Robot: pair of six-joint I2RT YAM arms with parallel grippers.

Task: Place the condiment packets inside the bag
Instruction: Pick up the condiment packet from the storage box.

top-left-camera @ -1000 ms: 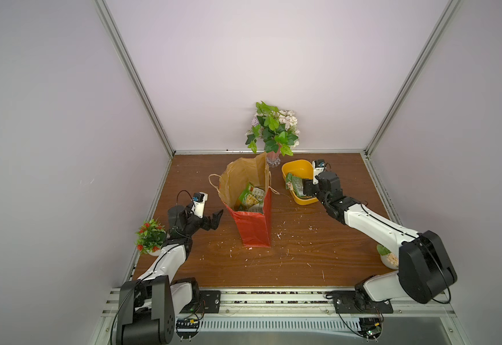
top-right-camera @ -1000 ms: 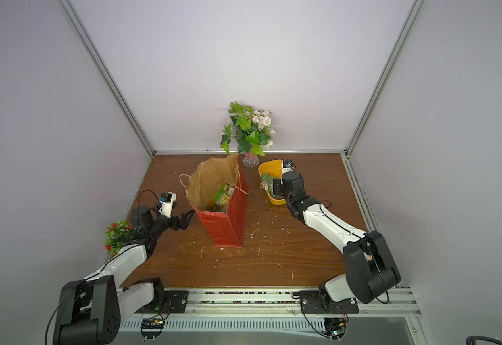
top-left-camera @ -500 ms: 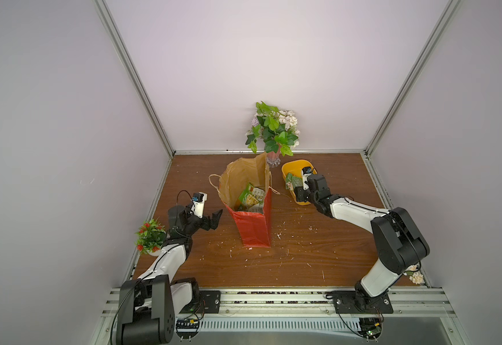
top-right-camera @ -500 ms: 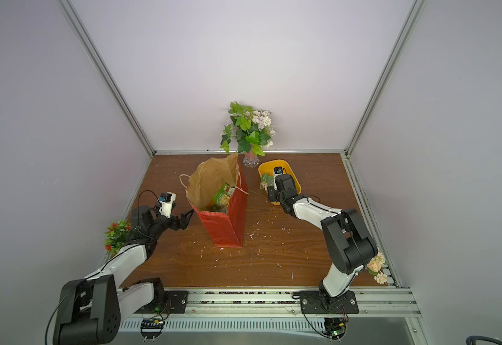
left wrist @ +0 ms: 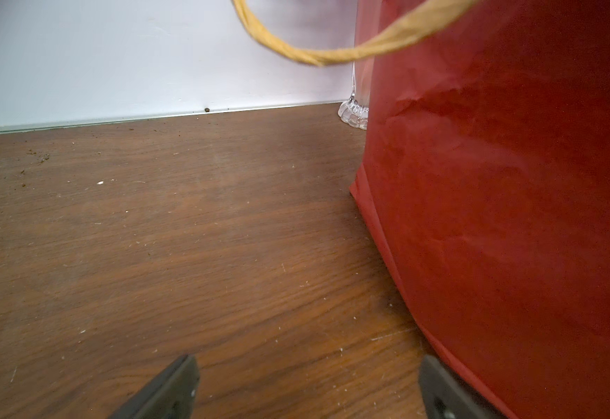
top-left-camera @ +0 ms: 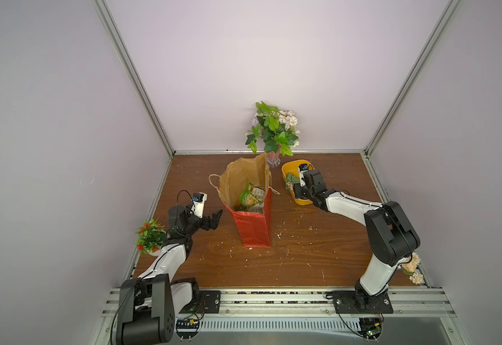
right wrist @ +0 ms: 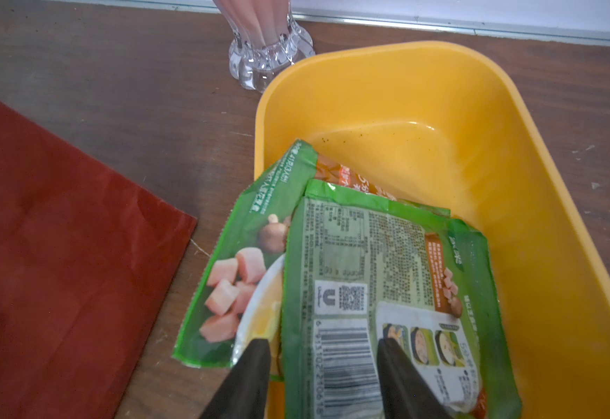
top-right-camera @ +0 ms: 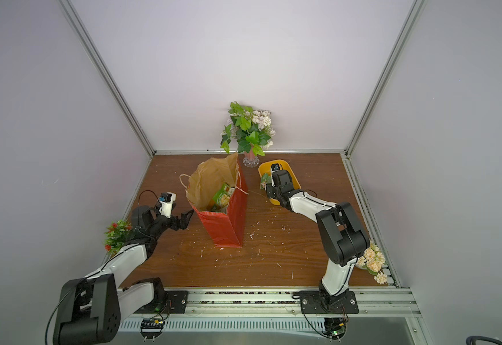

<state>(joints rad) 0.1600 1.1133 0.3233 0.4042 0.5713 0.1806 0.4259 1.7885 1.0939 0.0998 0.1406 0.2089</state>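
Straddling the top condiment packet (right wrist: pixel 368 254) in the yellow tub (right wrist: pixel 513 174), right tool (right wrist: pixel 321 342) is half-spread, not yet pinching; left tool (left wrist: pixel 307 359), spread wide, flanks the bag (left wrist: pixel 513 181), probably to steady it.

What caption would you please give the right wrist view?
Open right end effector over packets in the tub, beside the bag.

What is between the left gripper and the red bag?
Only a short strip of bare wooden table lies between the left gripper and the bag, as both top views show.
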